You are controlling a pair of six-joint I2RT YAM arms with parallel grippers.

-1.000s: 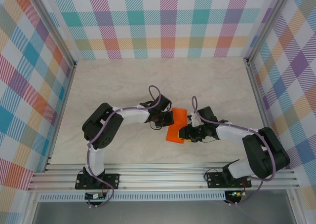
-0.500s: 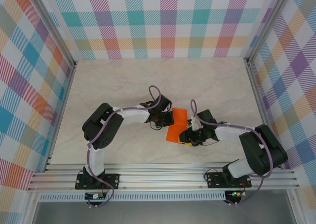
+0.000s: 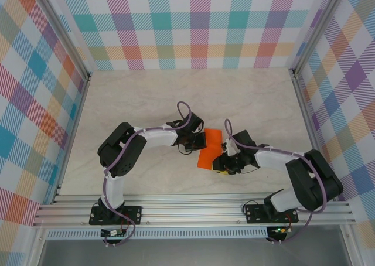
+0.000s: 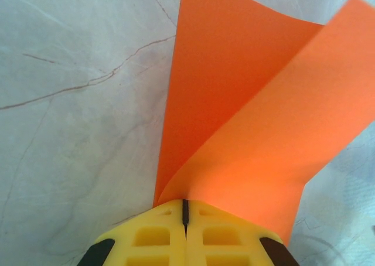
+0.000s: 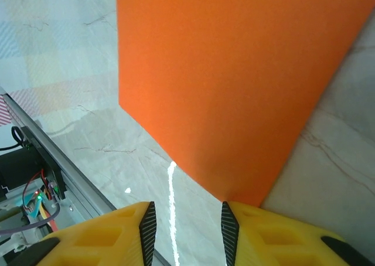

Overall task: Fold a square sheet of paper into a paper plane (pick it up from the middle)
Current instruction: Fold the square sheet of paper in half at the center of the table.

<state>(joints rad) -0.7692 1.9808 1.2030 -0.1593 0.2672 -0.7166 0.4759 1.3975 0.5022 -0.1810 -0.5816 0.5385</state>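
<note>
Orange paper (image 4: 246,119) edge in left end effector (image 4: 184,210) — marble tabletop (image 4: 70,131) around

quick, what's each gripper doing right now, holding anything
Left gripper: closed, pinching the folded-over orange paper.
Right gripper: open, gap between the jaws, the paper's corner just ahead of one jaw, not clamped.

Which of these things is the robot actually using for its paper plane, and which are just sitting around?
In use:
- orange paper sheet
- left arm, jaws shut on the sheet
- right arm, jaws apart by the sheet's corner

Just there:
- marble table
- checked walls
- metal rail
</note>
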